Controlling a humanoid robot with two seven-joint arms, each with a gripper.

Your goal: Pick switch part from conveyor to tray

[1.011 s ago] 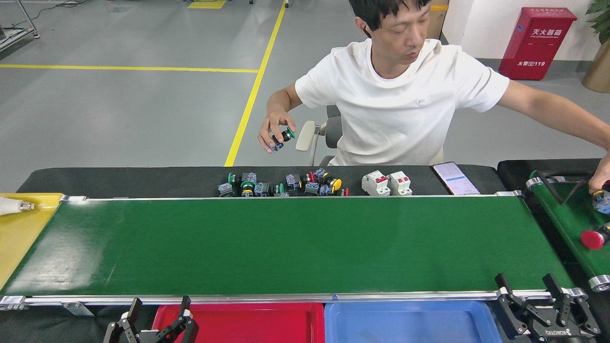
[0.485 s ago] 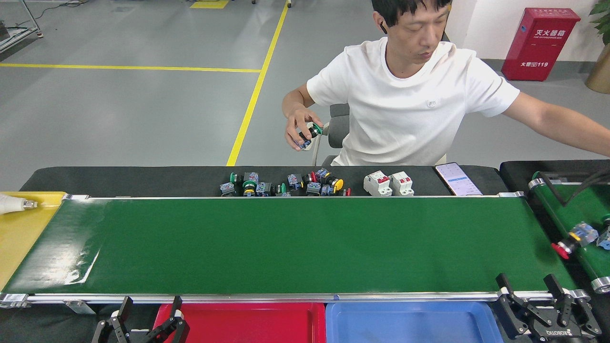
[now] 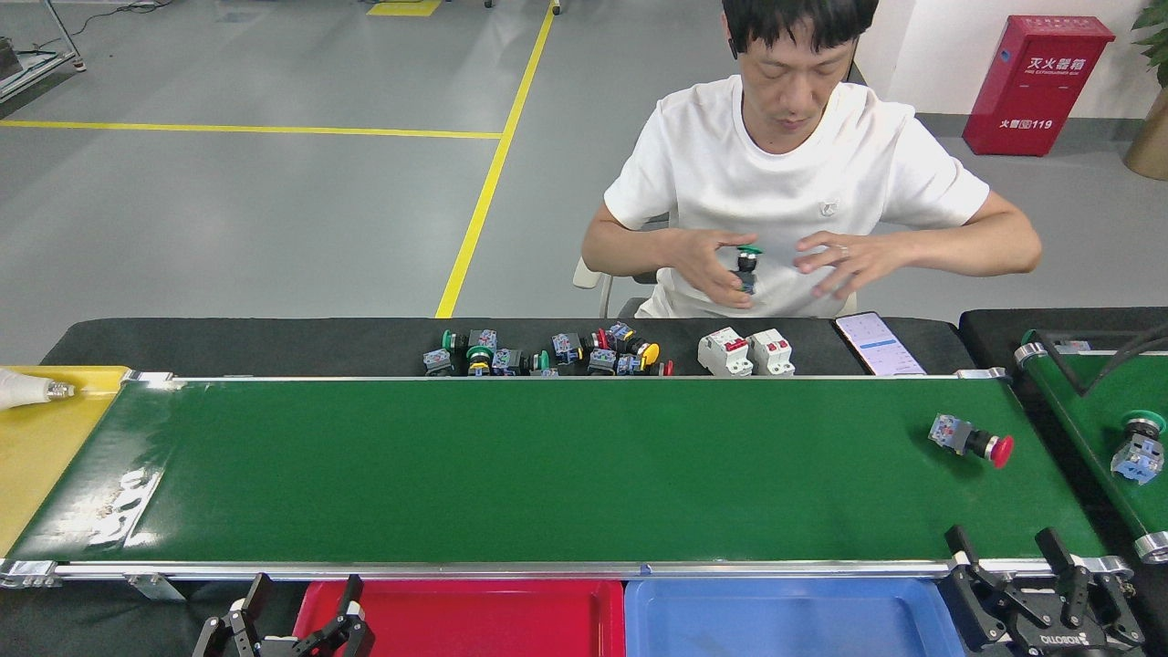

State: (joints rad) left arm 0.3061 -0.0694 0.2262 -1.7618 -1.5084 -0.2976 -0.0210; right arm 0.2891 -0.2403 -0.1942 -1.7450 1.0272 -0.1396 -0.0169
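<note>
Since half a second ago a red-capped switch part (image 3: 969,441) has come onto the right end of the conveyor (image 3: 547,465), where the belt was bare before, and the person (image 3: 803,182) has drawn both arms in and now holds a green-capped part in front of the chest. Going left to right: our left gripper (image 3: 297,610) waits below the near rail, over the left edge of the red tray (image 3: 474,620), with its fingers standing apart and nothing between them. The blue tray (image 3: 785,620) sits just beside the red one. Our right gripper (image 3: 1017,570) rests at the near rail beyond the blue tray's right end, fingers likewise spread and empty. The switch part lies on its side near the belt's far right, red cap pointing right and pale blue block to the left, well apart from either gripper but much nearer the right one. We judge the right arm should take it. To do this well, we would come down from above and close across the narrow black barrel between cap and block, fingers square to its long axis, allowing for belt travel toward the left. A green-capped part (image 3: 1138,447) sits on the narrower belt at far right.
</note>
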